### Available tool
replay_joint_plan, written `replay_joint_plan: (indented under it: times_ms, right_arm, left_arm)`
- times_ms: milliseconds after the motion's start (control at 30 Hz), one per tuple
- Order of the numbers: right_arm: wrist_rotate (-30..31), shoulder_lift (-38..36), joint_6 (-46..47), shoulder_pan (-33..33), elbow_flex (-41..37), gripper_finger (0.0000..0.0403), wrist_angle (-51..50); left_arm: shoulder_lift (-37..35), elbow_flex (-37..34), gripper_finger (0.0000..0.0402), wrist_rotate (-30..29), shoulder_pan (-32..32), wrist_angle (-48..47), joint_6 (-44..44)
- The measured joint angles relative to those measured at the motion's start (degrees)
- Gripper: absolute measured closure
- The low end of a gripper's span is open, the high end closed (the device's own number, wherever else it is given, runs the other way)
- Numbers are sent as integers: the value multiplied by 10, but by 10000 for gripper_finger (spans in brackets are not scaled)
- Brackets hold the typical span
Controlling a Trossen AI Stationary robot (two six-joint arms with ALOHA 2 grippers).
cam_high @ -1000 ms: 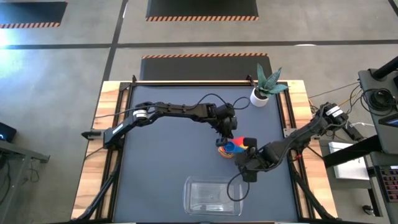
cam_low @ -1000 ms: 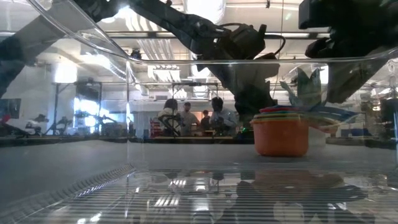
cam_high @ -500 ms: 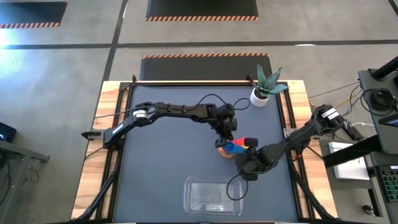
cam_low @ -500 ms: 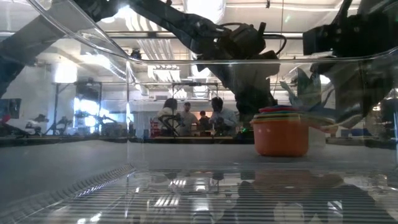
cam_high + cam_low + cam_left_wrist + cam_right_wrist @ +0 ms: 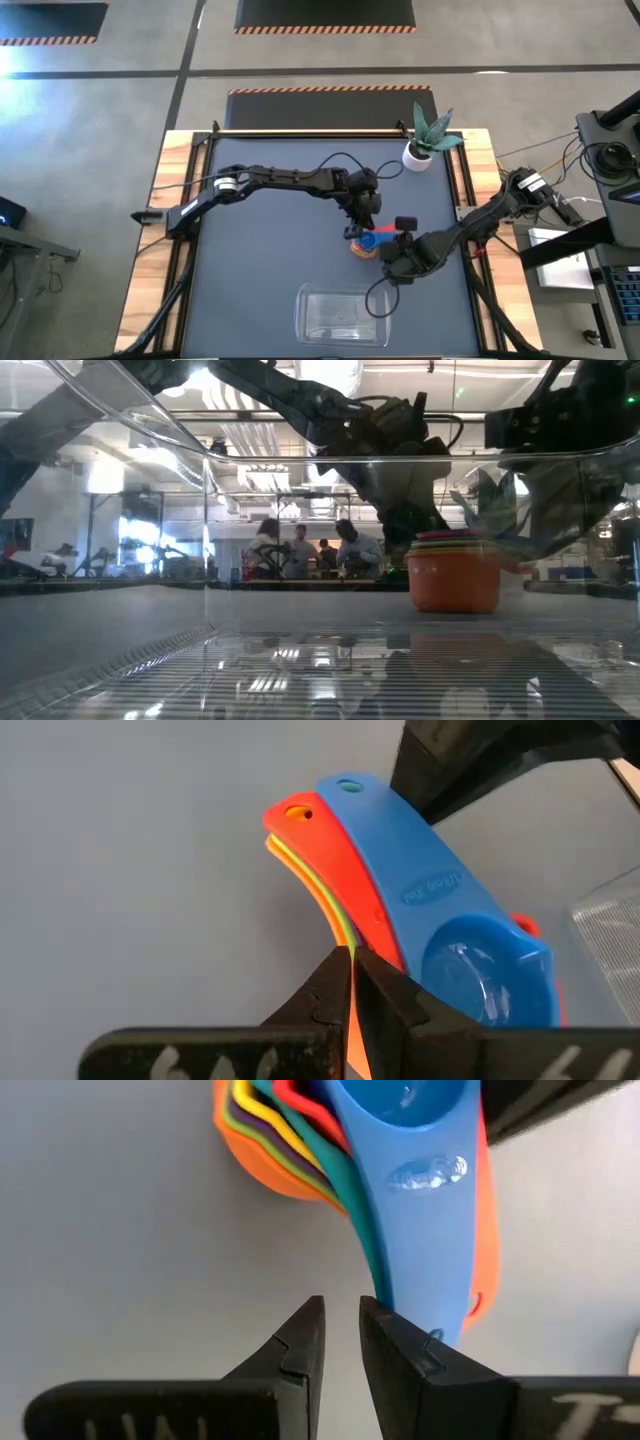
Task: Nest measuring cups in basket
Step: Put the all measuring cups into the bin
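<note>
The measuring cups (image 5: 366, 243) stand nested in one stack on the dark mat, an orange cup (image 5: 452, 582) lowest and a blue cup (image 5: 470, 960) on top, their handles fanned out. My left gripper (image 5: 350, 960) is shut at the far side of the stack (image 5: 362, 228). On the stack's right, my right gripper (image 5: 342, 1320) points steeply down, narrowly open with bare mat in the gap, right beside the handles' free ends. The basket (image 5: 343, 315), a clear tub, sits near the front edge with nothing in it. My left gripper sets its shut fingertips (image 5: 352, 970) against the edge of the fanned handles (image 5: 343, 932), close to where they leave the bowls. It comes slanting down from the table's far side. The stack stands upright on the mat. My right gripper has one finger (image 5: 420, 1355) over the blue handle's free end (image 5: 455, 1315); I cannot tell whether it touches.
A white plant pot (image 5: 418, 155) with a spiky plant stands at the far right of the mat. The low view looks through the basket's clear wall (image 5: 300, 460). People stand in the room beyond the table. Bare mat lies left of the stack.
My right gripper has come down toward the handles' ends and tipped steeper. The stack stays where it was.
</note>
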Motion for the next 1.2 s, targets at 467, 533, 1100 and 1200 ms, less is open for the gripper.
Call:
replay_joint_plan:
  times_ms: [467,533,1100,1200]
  right_arm:
    - [-21,-1,-2,2,17,346,-3]
    - [-21,-1,-2,2,19,346,-3]
    - [-37,-42,3,2,24,346,-6]
    - [-33,-49,0,2,24,346,-11]
  left_arm:
    - [0,0,402,-10,1,0,4]
    - [0,0,402,-12,3,0,4]
    - [-32,0,402,-37,29,-57,10]
    - [-48,0,402,-37,32,-61,19]
